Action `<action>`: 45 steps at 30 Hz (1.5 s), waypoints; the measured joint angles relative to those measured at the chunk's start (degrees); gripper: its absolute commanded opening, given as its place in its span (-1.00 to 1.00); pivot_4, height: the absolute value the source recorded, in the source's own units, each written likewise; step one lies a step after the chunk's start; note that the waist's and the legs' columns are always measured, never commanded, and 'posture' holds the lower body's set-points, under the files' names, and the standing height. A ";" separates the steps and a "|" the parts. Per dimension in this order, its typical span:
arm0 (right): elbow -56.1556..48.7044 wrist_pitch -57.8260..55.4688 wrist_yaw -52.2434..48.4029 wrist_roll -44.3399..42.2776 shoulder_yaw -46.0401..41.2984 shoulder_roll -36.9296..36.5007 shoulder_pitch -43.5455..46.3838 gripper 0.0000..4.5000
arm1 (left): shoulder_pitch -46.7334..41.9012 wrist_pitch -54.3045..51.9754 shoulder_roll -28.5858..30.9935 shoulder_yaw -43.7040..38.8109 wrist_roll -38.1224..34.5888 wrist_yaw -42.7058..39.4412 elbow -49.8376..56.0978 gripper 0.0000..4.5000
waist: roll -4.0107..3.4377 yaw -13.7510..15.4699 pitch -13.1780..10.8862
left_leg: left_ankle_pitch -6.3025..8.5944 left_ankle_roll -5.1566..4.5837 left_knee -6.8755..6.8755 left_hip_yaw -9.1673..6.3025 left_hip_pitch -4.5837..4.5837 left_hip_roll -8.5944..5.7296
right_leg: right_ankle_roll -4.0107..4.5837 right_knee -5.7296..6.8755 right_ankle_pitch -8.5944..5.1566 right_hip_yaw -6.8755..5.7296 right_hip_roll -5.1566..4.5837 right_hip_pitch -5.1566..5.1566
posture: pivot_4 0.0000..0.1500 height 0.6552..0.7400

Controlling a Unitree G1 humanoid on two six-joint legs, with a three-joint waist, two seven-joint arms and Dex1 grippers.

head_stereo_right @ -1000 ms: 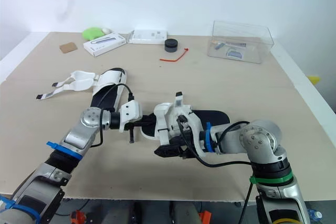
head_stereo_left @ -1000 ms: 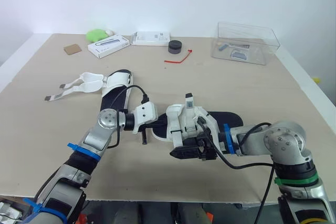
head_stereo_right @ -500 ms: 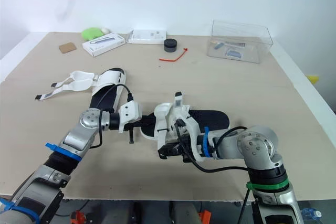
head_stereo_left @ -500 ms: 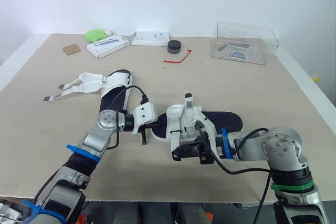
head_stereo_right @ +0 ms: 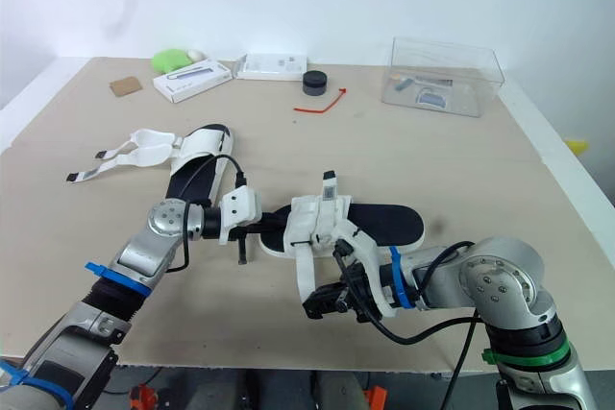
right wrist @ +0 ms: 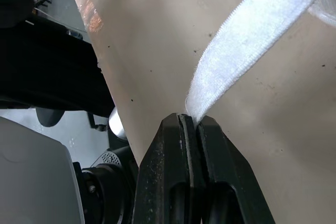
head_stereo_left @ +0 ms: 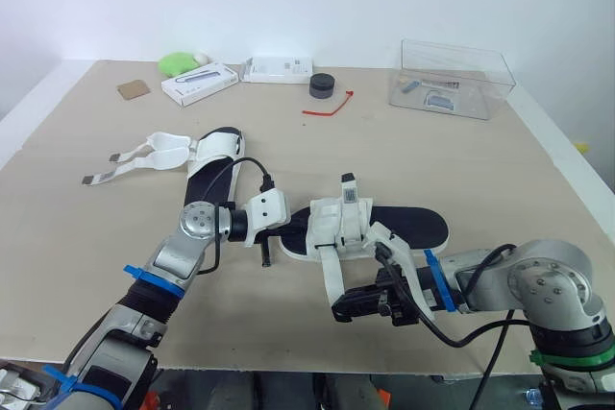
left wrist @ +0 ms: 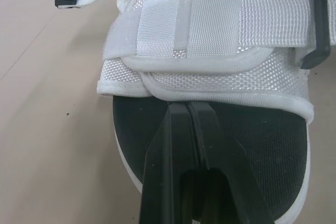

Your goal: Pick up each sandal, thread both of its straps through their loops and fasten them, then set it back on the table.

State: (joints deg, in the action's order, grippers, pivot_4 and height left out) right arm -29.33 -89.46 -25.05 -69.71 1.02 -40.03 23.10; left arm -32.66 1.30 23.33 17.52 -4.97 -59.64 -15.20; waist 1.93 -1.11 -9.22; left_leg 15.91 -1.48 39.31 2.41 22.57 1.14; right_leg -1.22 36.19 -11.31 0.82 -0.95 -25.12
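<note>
My right gripper [right wrist: 190,121] is clamped on the white woven strap [right wrist: 236,51] of the black-soled white sandal [head_stereo_left: 408,226] lying mid-way across the beige table [head_stereo_left: 480,170]. My left gripper [left wrist: 188,109] has its fingers pressed together at the sole's end.

The tip of the strap [right wrist: 236,45] lies hidden inside the clamped right pincer [right wrist: 190,118].

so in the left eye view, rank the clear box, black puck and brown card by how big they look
1. clear box, clearly the largest
2. black puck and brown card: they look about alike, too close to rank
</note>
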 measured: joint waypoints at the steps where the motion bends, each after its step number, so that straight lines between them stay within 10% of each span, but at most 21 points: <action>1: -0.02 0.01 -0.02 0.00 0.00 -0.04 0.00 -0.68 | 0.00 0.00 0.00 0.00 0.00 0.01 0.00 -1.00 | 0.00 0.00 0.00 | 0.00 0.00 0.00 0.00 0.00 0.00 | 0.00 0.00 0.00 0.00 0.00 0.00 | 1.00 1.00; 11: -8.00 16.80 -15.01 12.49 4.81 -16.60 1.09 0.96 | -0.48 0.15 -0.01 0.01 0.00 0.14 -1.12 -1.00 | -0.09 0.00 0.01 | -0.01 0.01 0.05 0.05 -0.08 0.00 | -0.04 0.00 0.04 -0.07 0.03 0.02 | 1.00 1.00; 19: -1.17 77.96 -35.43 48.45 10.46 -17.51 -4.80 0.96 | -1.07 1.10 -0.28 0.03 0.01 -0.28 -2.25 -1.00 | -0.09 0.06 0.05 | -0.02 0.02 0.08 0.21 -0.17 -0.01 | -0.14 0.00 0.11 0.00 0.11 0.06 | 1.00 1.00; 26: 17.80 127.58 -34.15 76.71 17.37 -11.56 -2.68 0.96 | -1.42 1.24 -0.43 0.06 0.06 -0.38 -2.98 -1.00 | -0.01 0.05 0.09 | -0.02 0.02 0.12 0.63 -0.39 -0.10 | -0.22 0.01 0.19 0.32 0.00 0.12 | 1.00 1.00; 37: 27.39 138.75 -29.67 84.18 21.51 -4.33 4.54 0.96 | -1.01 1.09 -0.19 -0.22 0.09 -0.33 -2.66 -1.00 | -0.01 0.07 0.10 | -0.07 0.04 0.12 0.64 -0.50 0.01 | 0.16 0.07 0.36 0.35 0.10 0.15 | 1.00 1.00; 45: 25.24 133.08 -33.45 76.57 23.76 -4.22 4.35 -0.32 | -0.61 0.79 0.01 -0.25 0.12 -0.08 -1.94 -1.00 | -0.01 0.07 0.10 | -0.07 0.04 0.11 0.64 -0.50 0.02 | 0.41 0.09 0.51 0.35 0.10 0.14 | 1.00 1.00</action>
State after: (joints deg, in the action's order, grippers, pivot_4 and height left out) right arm -4.09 43.62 -58.50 6.85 24.78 -44.25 27.46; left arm -33.27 2.09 23.34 17.26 -4.85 -59.73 -17.13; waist 1.92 -1.04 -9.12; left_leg 15.84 -1.44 39.42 3.05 22.06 1.15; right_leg -0.80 36.28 -10.80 1.17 -0.86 -24.97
